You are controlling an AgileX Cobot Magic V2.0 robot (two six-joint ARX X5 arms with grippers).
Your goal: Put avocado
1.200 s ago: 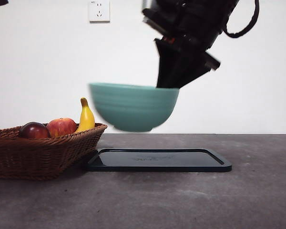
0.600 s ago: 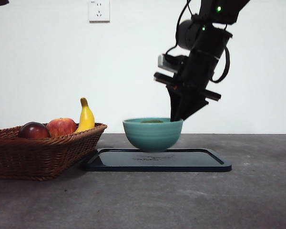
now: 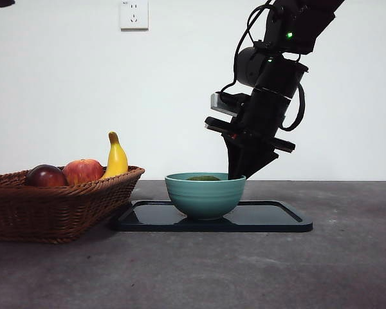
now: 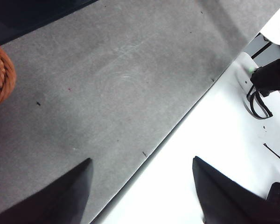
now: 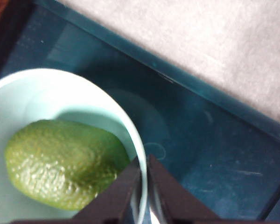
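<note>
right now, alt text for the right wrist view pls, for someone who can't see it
The right gripper pinches the rim of a pale teal bowl between its shut jaws. A bumpy green avocado lies inside the bowl, which sits on a dark tray on a grey table.

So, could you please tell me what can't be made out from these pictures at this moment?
- Front view: most of the avocado is hidden by the wall of the bowl; only its top shows.
- Front view: the right tool has its tips hidden behind the bowl's rim.
- Right wrist view: the bowl and the tray are cut off by the picture's edges.
- Left wrist view: the basket shows only as a sliver at the edge.
</note>
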